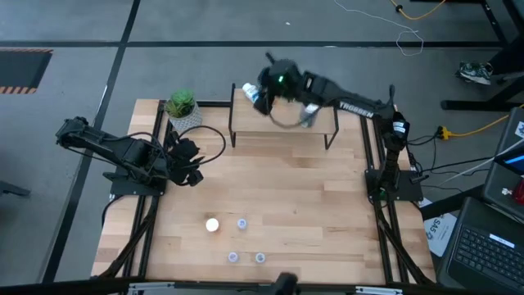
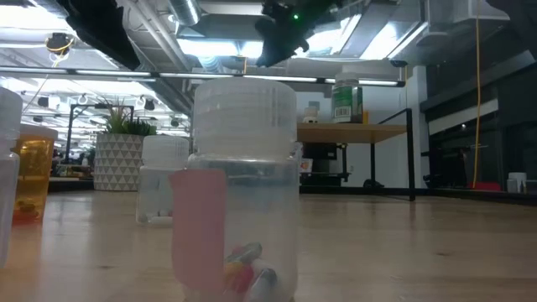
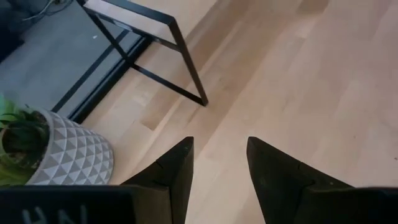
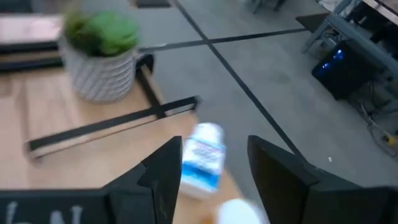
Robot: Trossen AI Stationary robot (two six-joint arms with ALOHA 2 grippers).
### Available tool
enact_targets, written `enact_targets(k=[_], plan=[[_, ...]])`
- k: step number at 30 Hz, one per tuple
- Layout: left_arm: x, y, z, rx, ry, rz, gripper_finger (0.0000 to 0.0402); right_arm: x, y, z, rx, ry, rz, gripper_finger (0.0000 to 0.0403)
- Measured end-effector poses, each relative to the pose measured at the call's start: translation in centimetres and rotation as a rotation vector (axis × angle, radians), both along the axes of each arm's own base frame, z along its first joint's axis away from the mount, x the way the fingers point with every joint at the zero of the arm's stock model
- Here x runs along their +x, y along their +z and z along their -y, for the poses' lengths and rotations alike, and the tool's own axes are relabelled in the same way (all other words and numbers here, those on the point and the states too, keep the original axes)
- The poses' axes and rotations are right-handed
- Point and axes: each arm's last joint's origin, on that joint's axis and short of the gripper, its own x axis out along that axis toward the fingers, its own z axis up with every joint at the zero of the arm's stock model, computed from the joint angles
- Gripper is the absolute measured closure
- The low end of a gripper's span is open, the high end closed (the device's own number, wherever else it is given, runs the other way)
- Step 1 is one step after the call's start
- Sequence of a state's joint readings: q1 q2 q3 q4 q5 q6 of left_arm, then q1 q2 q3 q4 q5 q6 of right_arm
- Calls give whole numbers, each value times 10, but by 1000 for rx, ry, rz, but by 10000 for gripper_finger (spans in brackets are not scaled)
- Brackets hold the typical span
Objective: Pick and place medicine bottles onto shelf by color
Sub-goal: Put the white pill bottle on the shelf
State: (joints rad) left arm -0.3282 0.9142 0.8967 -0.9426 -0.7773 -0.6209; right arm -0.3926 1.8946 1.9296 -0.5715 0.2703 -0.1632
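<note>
Wood table | white bottle w/ blue label, on shelf

Your right gripper fingers stand apart over a white bottle; potted plant beyond.

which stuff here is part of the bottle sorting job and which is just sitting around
Part of the job:
- shelf
- white bottle with blue label, on the shelf
- greenish bottle, on the shelf
- four small bottles on the table front

Just sitting around:
- potted plant
- laptop beside the table
</note>
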Motion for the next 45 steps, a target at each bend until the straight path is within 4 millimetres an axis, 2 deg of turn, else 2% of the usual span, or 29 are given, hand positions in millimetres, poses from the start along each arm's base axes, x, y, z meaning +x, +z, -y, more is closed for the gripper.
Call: enact_targets(k=[3,8,12,15,18,23,27,30,34,37,41,45], plan=[[0,0,-3,3,21,1,257,-10,4,22,23,-7,30,218],[4,2,-11,-2,76,32,257,-24,1,44,49,-48,5,218],[16,10,-26,53,82,82,257,-33,-9,47,120,-92,-89,218],[35,23,-43,92,-58,156,257,-41,-17,40,212,-114,-190,218],[48,42,-73,149,-214,253,257,-51,-14,29,283,-149,-221,218],[58,73,-140,97,-222,258,257,-69,19,1,215,-215,-173,218],[74,78,-191,31,-281,159,257,-83,44,-22,179,-261,-82,218],[82,76,-224,49,-304,12,257,-89,51,-39,198,-241,-77,218],[88,67,-250,63,-387,-183,257,-95,55,-57,224,-201,-104,218],[94,67,-263,145,-449,-229,257,-98,55,-61,206,-182,-142,218],[100,68,-288,199,-442,-246,257,-100,55,-59,122,-150,-212,218],[111,63,-317,204,-421,-257,257,-106,56,-45,24,-220,-269,218]])
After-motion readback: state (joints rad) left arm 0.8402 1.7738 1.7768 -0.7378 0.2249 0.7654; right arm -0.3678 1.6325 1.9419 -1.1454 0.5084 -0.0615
